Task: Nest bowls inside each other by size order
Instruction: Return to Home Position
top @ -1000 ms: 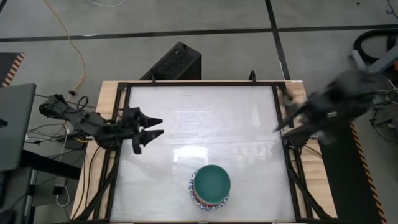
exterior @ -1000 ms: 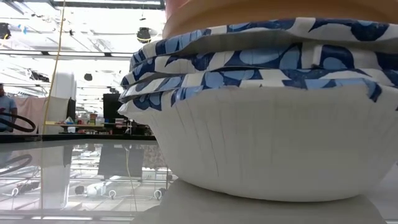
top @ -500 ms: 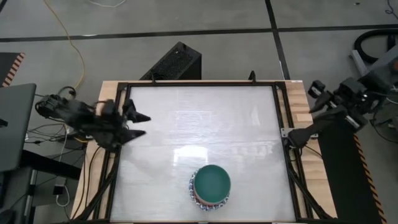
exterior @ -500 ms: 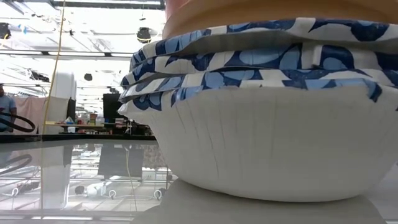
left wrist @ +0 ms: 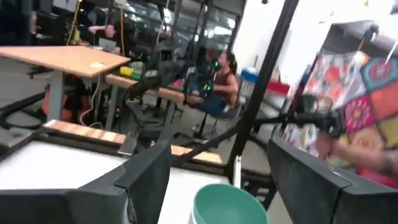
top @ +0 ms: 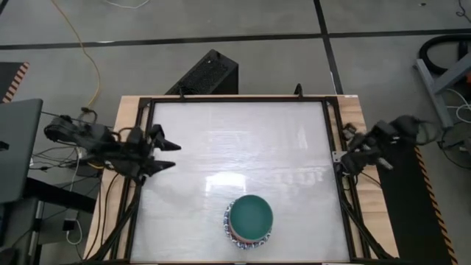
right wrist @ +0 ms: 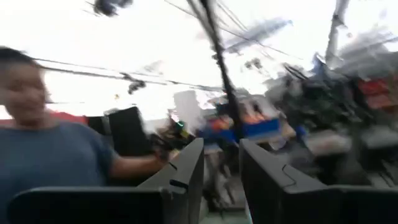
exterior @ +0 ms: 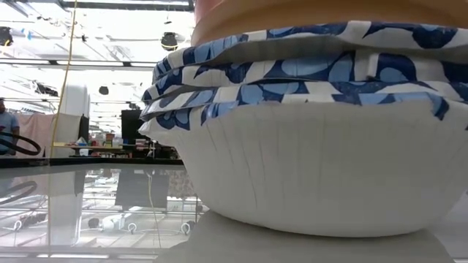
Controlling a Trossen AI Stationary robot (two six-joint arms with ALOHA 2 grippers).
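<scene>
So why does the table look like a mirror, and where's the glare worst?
High view: pale glare patches on the table near the bowl stack; left gripper and right gripper at its side edges. Low view: its glossy top mirrors the room under bright ceiling lights. Right wrist view: worst glare, background nearly white.
</scene>
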